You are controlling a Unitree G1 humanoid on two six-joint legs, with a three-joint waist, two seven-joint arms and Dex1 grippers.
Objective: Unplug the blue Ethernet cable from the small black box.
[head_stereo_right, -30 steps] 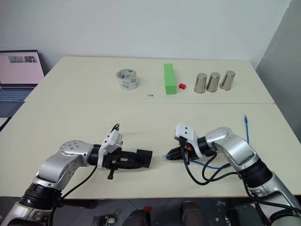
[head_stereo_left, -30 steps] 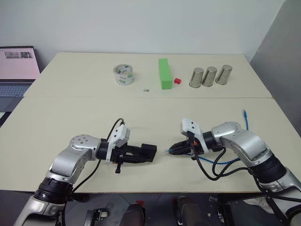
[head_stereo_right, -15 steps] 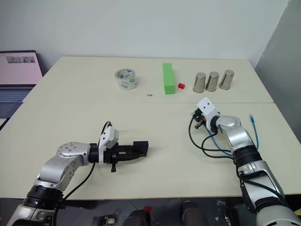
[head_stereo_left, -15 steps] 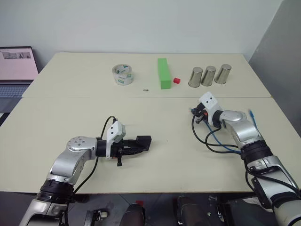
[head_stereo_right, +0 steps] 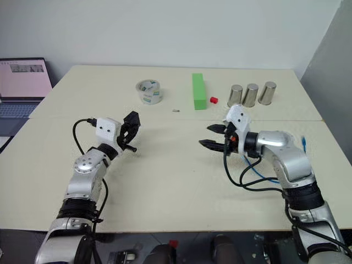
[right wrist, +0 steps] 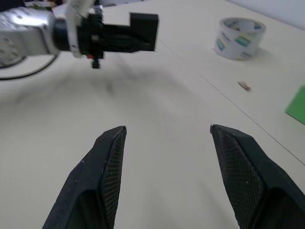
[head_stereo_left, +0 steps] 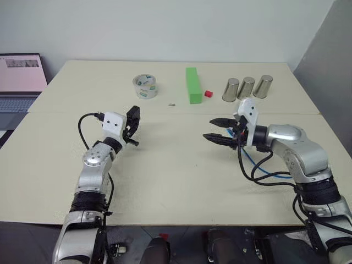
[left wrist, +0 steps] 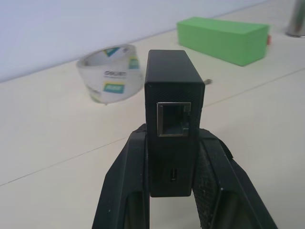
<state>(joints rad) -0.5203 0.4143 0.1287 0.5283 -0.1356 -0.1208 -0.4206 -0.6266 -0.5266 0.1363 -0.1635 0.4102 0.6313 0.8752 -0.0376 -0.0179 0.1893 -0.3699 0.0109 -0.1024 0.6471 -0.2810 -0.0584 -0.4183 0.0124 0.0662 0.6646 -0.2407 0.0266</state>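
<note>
Your left claw (left wrist: 172, 191) clenches the small matte black box (left wrist: 172, 124), its port empty, left of centre; your right claw (head_stereo_left: 219, 130) stands released; the thin blue Ethernet cable (head_stereo_left: 264, 171) trails at right; unplugging looks done, so set the box on the desk (head_stereo_left: 176, 176)

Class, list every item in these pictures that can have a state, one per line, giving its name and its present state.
small black box: held off the table, port empty
blue Ethernet cable: unplugged, lying by the right arm
left gripper: shut on the box
right gripper: open, empty
laptop: open, screen lit
three metal cups: upside down
</note>
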